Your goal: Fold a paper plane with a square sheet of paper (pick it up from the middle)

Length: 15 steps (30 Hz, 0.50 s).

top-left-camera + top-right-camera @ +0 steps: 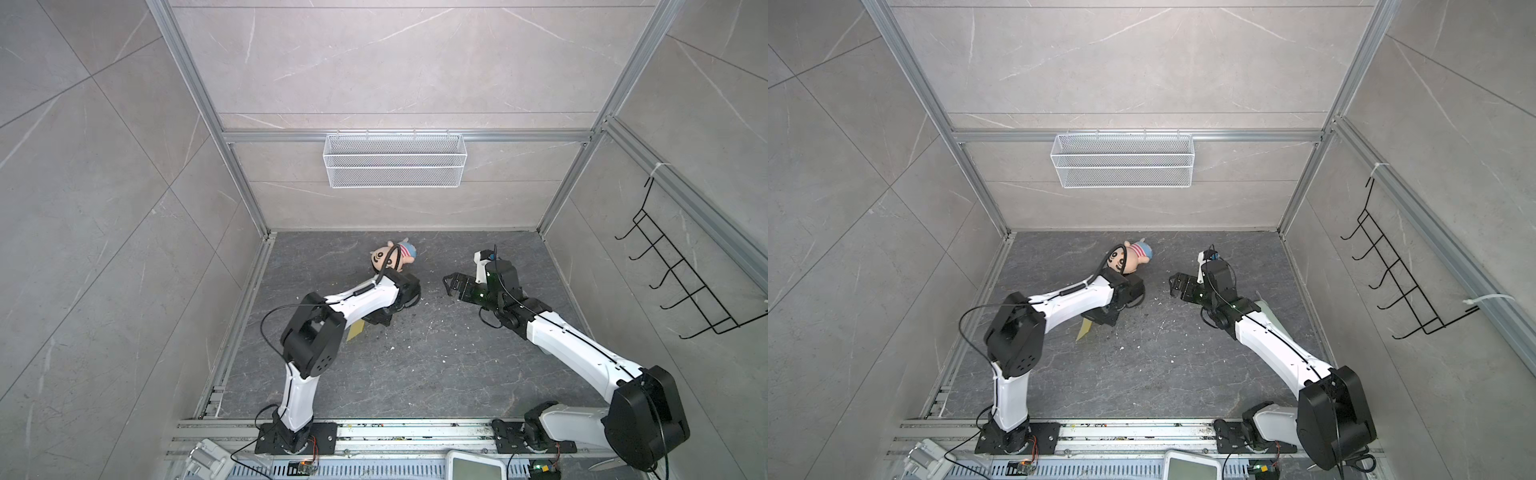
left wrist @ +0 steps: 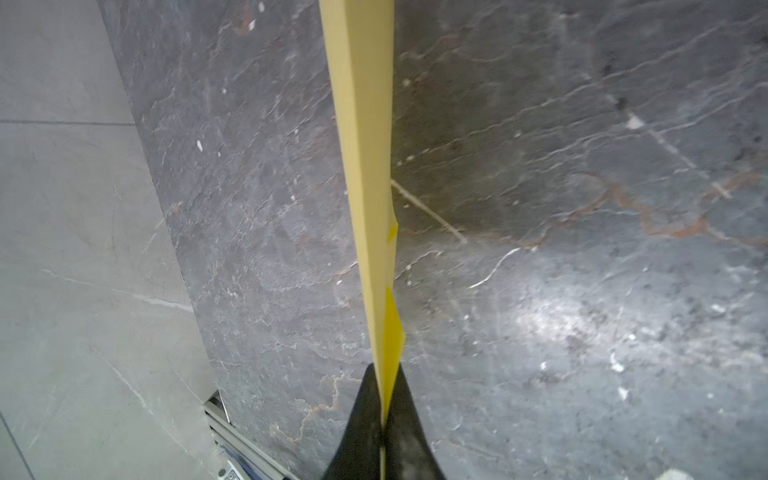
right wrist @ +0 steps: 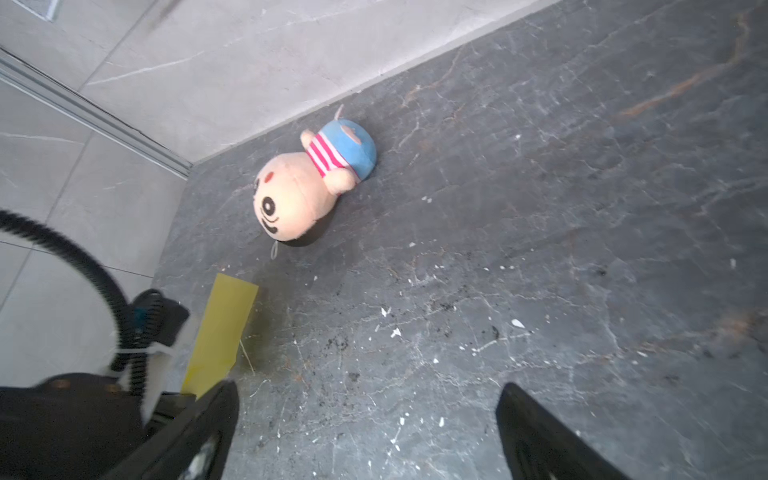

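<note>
1. While the left gripper (image 2: 381, 374) pinches the paper (image 2: 365, 166) tight between its jaws, the right gripper (image 3: 365, 388) hangs wide open and empty above the table (image 3: 540, 208).
2. The paper is a square sheet, edge-on in the left wrist view. It juts from the jaws out over the table, and in both top views it peeks out under the left arm (image 1: 361, 297). I cannot tell whether it touches the table.
3. The doll (image 3: 307, 183) lies toward the back of the table, apart from both grippers.
4. My judgement of the step: mid-fold, with 1 gripper holding the creased paper and the 2nd free.
5. The next move probably calls for the left gripper to lay the paper flat on the table and let it go.
</note>
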Tool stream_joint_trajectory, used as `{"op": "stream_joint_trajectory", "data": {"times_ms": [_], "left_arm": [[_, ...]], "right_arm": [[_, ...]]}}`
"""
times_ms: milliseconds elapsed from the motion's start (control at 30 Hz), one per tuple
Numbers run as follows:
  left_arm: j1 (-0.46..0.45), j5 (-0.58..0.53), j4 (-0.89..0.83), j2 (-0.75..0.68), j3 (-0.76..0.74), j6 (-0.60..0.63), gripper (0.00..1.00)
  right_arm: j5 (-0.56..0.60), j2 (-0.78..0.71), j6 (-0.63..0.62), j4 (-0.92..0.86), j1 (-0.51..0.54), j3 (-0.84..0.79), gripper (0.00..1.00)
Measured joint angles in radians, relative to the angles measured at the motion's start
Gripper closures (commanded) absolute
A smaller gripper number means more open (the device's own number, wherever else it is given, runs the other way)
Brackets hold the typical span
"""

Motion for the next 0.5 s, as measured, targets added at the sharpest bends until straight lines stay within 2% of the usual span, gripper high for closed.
{"op": "stream_joint_trajectory", "data": {"times_ms": [100, 200, 300, 433, 500], "left_arm": [[-0.024, 0.051, 0.024, 0.060, 0.045, -0.015, 0.79], [-0.027, 0.135, 0.072, 0.066, 0.053, -0.017, 0.60], [-0.013, 0.257, 0.148, 0.063, 0.049, -0.013, 0.46], [0.025, 0.430, 0.301, 0.001, -0.040, -0.006, 0.31], [0.063, 0.527, 0.380, -0.076, -0.126, -0.007, 0.24]], "right_arm": [[0.012, -0.003, 0.009, -0.011, -0.006, -0.018, 0.02], [0.020, -0.004, 0.018, -0.018, -0.011, -0.032, 0.02], [0.026, -0.006, 0.020, -0.018, -0.011, -0.047, 0.02], [0.008, -0.005, 0.019, -0.019, -0.011, -0.059, 0.05], [-0.020, 0.010, 0.019, -0.011, -0.002, -0.059, 0.06]]}}
